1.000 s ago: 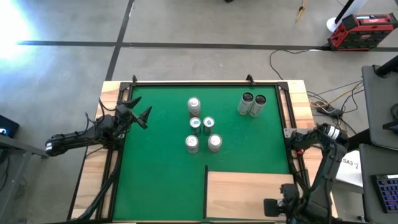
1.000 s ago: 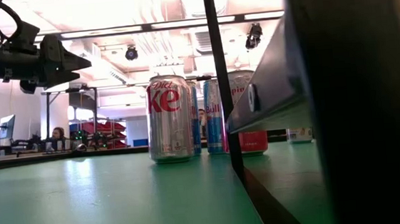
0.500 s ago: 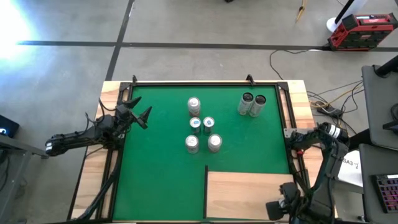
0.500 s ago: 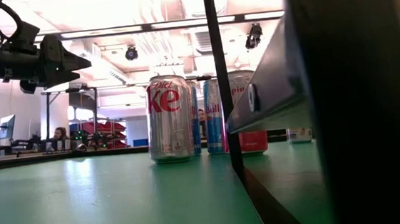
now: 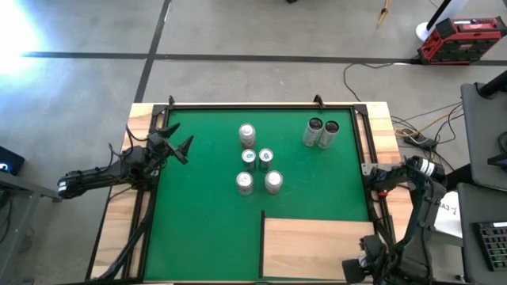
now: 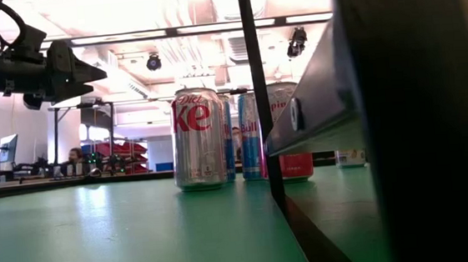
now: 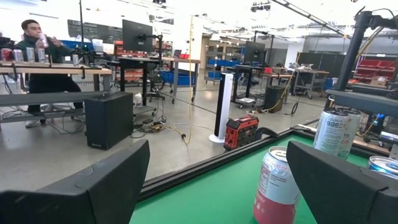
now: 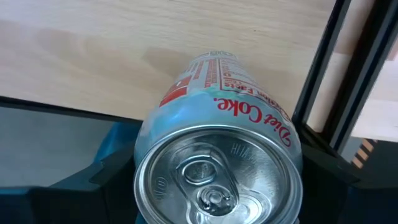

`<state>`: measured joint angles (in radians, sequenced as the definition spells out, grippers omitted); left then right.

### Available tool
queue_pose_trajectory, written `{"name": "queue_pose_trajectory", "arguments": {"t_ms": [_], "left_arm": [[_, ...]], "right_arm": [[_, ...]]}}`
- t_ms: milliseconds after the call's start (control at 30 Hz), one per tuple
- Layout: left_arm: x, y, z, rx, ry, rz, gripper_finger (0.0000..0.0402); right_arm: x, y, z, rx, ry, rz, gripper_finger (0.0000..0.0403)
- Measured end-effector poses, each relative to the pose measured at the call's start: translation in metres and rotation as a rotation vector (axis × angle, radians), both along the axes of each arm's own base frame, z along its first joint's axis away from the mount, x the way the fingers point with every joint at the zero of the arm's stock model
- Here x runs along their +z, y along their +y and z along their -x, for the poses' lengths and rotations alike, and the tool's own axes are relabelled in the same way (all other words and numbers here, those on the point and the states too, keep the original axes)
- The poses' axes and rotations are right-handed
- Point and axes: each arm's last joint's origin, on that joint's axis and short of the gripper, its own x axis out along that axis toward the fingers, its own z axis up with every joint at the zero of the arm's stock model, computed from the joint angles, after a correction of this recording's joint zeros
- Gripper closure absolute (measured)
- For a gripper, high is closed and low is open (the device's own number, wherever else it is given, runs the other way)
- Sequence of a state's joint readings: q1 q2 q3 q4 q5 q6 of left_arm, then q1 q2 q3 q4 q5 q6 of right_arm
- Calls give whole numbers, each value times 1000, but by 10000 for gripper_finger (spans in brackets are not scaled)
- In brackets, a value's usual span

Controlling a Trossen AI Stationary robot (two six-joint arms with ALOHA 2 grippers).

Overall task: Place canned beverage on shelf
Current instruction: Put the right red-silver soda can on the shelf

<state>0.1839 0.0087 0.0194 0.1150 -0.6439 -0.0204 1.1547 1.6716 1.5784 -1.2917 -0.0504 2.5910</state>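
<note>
Right hand [image 5: 366, 265] sits at the shelf's [image 5: 317, 245] near right corner, clamped on a Diet Coke can [image 8: 217, 168] — fingers either side, can's top toward the wrist camera, pale shelf wood just beyond. Judged: carried for placing, not yet set down. Left hand [image 5: 178, 146] waits well left of the shelf, fingers apart. Seven other cans [image 5: 257, 166] stand beyond the shelf.

Bare shelf [image 5: 317, 245], open green mat [image 5: 198, 214] leftward; cluster of five upright cans [image 5: 257, 162] mid-mat.
</note>
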Motion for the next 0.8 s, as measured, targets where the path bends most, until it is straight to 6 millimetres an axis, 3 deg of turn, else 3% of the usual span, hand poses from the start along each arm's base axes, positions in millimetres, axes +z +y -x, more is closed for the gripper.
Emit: {"name": "queue_pose_trajectory", "arguments": {"t_ms": [367, 800], "left_arm": [[0, 0, 0, 0, 0, 0, 38], [0, 0, 0, 0, 0, 0, 38]], "right_arm": [[0, 6, 6, 141, -32, -27, 102], [1, -1, 11, 264, 19, 14, 101]]}}
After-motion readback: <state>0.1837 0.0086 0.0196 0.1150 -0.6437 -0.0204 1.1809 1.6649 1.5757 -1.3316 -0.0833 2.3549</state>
